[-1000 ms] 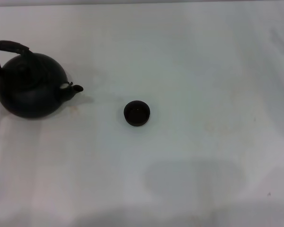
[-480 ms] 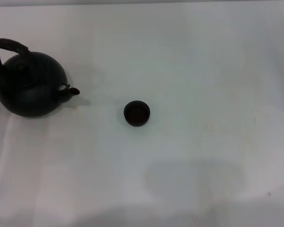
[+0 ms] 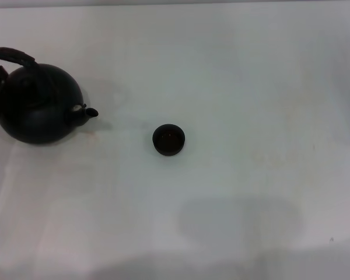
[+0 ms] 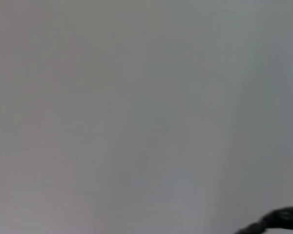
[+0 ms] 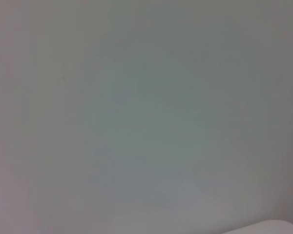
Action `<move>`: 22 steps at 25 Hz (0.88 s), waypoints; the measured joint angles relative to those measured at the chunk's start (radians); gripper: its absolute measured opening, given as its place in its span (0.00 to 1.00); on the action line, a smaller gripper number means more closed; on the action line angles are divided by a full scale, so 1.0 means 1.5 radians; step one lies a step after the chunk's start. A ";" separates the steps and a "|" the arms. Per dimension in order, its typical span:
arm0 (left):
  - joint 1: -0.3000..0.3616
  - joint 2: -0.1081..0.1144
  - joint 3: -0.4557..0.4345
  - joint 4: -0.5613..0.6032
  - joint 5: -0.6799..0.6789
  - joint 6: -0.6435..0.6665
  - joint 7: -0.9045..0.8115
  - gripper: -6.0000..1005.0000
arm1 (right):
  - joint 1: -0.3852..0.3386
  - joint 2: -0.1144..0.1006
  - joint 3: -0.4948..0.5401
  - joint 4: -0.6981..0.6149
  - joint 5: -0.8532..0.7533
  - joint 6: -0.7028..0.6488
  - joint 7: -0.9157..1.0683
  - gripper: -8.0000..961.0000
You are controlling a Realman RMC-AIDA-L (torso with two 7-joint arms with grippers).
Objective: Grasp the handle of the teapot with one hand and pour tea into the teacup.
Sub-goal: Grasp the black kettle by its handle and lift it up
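- Two dark objects sit on a pale, smooth white table (image 3: 251, 87) in the head view.
- At the far left stands the teapot (image 3: 39, 105), a large round matte black pot with a domed top and a short stubby spout (image 3: 87, 111) whose pale opening points right, toward the cup.
- Over its top arches the handle (image 3: 11, 56), a thin dark wrapped loop, leaning toward the left edge of the view, where part of the pot is cut off.
- Well apart to the right, near the middle of the table, sits the cup (image 3: 168, 139): small, round, squat, dark brown-black, no handle, upright.
- Between spout and cup lies bare table; broad bare surface also spreads right of the cup and toward the near edge, where a faint grey shadow lies.
- Only a little of one dark gripper shows at the left edge of the head view, by the handle, so I cannot tell whether the fingers are apart or together.
- Only pale blank surface fills the left wrist view, with a dark curved sliver at one corner.
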 joint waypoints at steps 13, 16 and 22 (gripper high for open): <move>-0.008 0.000 0.004 0.016 0.013 -0.036 0.039 0.68 | -0.002 0.000 0.001 0.013 -0.002 0.020 0.023 0.86; -0.012 -0.003 -0.016 0.012 0.011 -0.034 0.045 0.68 | -0.002 0.000 0.001 0.013 -0.002 0.020 0.024 0.86; -0.020 -0.003 -0.023 0.008 0.010 -0.038 0.069 0.68 | 0.001 0.000 0.000 0.012 -0.004 0.020 0.024 0.86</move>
